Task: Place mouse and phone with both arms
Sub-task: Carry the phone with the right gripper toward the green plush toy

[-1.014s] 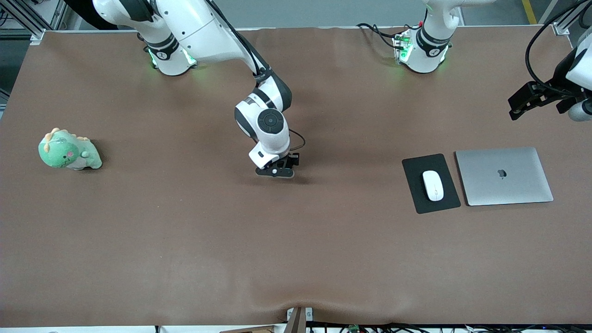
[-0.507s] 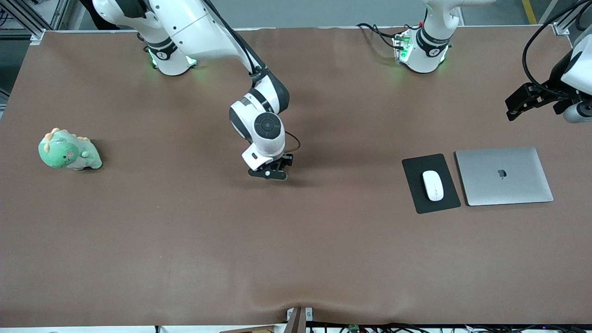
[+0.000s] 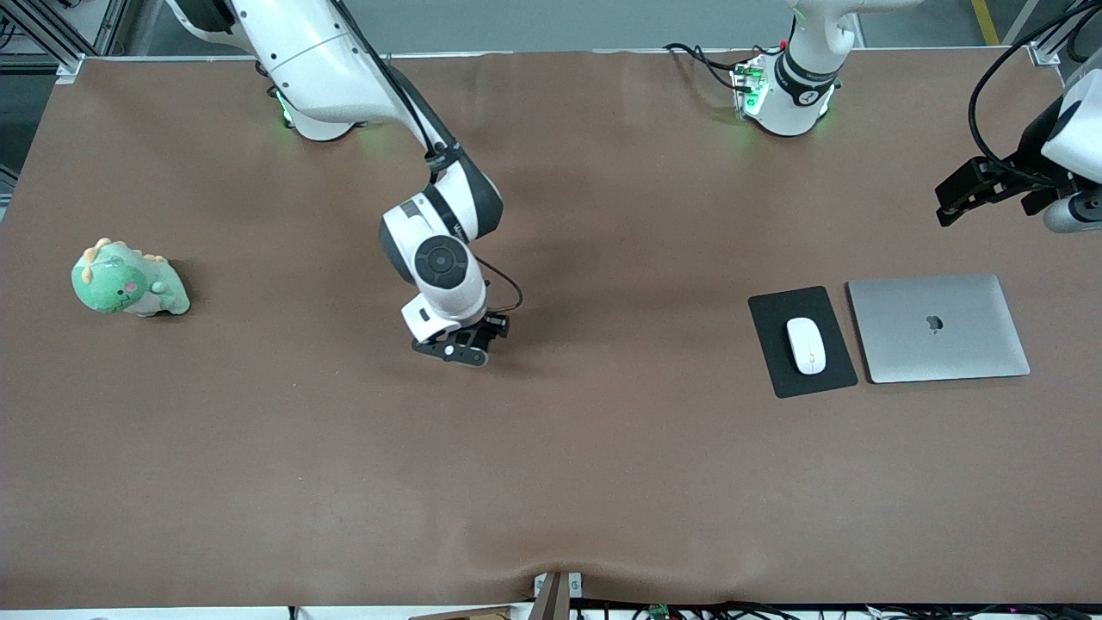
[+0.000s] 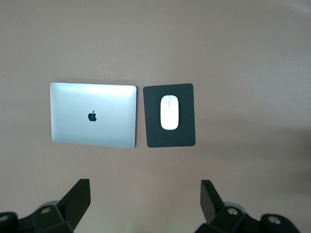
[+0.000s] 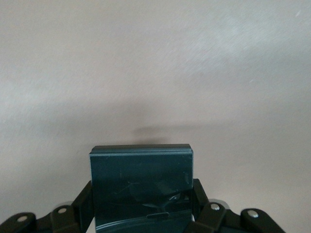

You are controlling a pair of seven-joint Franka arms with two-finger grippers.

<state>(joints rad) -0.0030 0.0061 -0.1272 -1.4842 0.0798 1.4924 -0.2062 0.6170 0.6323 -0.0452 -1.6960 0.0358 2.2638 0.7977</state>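
Note:
The white mouse [image 3: 806, 345] lies on a black mouse pad [image 3: 779, 379] toward the left arm's end of the table; it also shows in the left wrist view [image 4: 169, 112]. My right gripper [image 3: 456, 347] is low over the bare middle of the table, shut on the black phone [image 5: 141, 179], whose flat slab sticks out between the jaws. In the front view the phone is hidden under the hand. My left gripper [image 3: 951, 202] is open and empty, held high near the table's end, with the mouse and pad spread out under its fingers [image 4: 80, 194].
A closed silver laptop [image 3: 938, 327] lies beside the mouse pad, toward the left arm's end. A green plush dinosaur [image 3: 127, 280] sits near the right arm's end. The table is covered in brown cloth [image 3: 551, 482].
My right gripper has moved with the phone toward the right arm's end of the table. The left gripper has shifted only slightly. Mouse, pad and laptop have not moved.

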